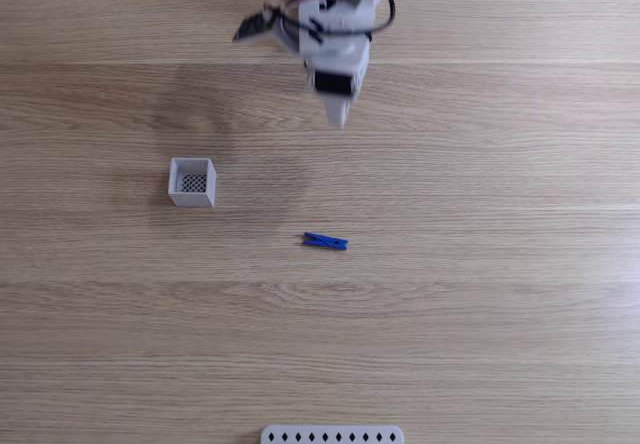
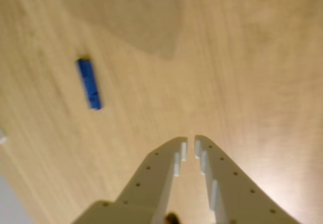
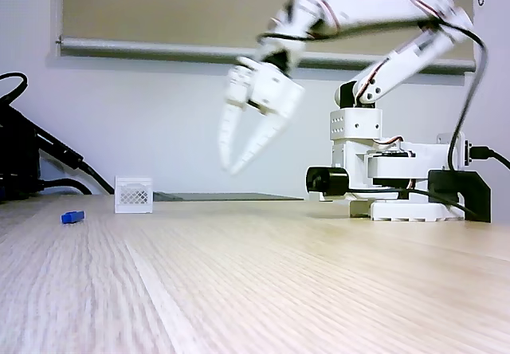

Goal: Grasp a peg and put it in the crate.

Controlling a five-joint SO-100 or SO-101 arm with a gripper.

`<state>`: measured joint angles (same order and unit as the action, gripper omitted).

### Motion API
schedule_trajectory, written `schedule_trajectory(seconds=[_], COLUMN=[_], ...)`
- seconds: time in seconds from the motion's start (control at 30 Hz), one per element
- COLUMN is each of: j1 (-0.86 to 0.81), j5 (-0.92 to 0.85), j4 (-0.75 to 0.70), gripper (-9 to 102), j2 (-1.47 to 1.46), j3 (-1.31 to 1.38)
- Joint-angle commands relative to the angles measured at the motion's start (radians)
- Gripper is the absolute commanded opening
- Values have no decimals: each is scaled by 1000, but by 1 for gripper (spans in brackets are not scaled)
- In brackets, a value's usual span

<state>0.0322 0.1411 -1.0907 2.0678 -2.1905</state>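
The slim bright-blue plastic peg (image 1: 325,241) lies flat on the light wood-grain table (image 1: 480,294), on open surface, its long axis running nearly left to right in the top-down fixed view, the right end tipped slightly lower. In the wrist view the peg (image 2: 89,83) sits up and left of the fingers, lengthwise nearly up the picture and blurred. The low side-on fixed view shows it end-on as a small blue stub (image 3: 72,217) at the far left. The small white square crate (image 1: 192,182) stands apart from the peg, up and left in the top-down view, which reveals its dark mesh bottom; the side view shows its latticed wall (image 3: 133,195). The white two-finger gripper (image 3: 229,165) hangs in the air above the table, empty, its fingers (image 2: 177,156) fully shut.
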Motion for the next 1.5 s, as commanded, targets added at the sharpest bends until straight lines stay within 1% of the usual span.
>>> schedule_trajectory(seconds=[0.0, 0.2, 0.33, 0.43, 0.53, 0.67, 0.77, 0.9, 1.0, 1.23, 1.47], j1=[-9, -12, -69, -104, -109, -106, -106, -101, -71, -55, -55], j5=[2, 17, 18, 17, 17, 18, 38, 130, 166, 181, 181], j4=[-23, -94, -132, -153, -164, -156, -166, -167, -167, -167, -167], gripper=[-1, 0, 0, 1, 3, 13, 18, 18, 18, 18, 18], j2=[-209, -535, -726, -853, -931, -960, -968, -969, -977, -1075, -1086], j3=[460, 865, 1058, 1154, 1183, 1177, 1173, 1172, 1172, 1172, 1172])
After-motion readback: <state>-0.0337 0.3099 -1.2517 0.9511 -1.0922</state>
